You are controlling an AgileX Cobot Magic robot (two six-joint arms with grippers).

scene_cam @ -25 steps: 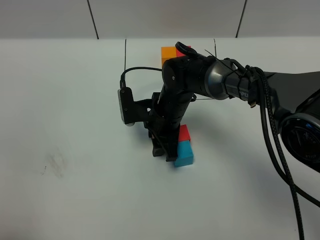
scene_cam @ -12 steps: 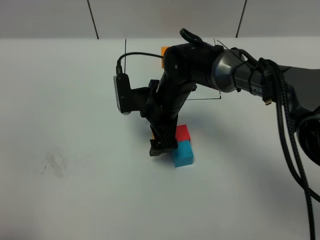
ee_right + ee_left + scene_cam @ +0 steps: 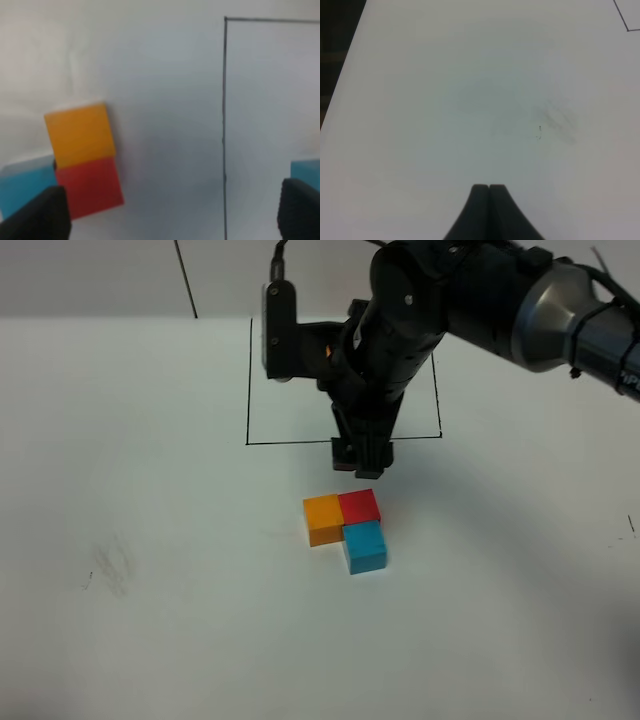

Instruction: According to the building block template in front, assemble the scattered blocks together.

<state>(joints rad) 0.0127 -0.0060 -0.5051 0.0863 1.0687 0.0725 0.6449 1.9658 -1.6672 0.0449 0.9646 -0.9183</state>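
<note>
Even, bright overhead light on a white counter (image 3: 150,640), with a soft shadow spreading right of the orange block (image 3: 323,519); both wrist views are dimmer and greyish, the right one softly blurred throughout.

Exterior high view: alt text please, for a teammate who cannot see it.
Three small matte cubes sit joined in an L on the white table: orange cube left of red cube, cyan cube in front of red. The black right gripper hangs above, clear of them, by the black drawn rectangle.
</note>
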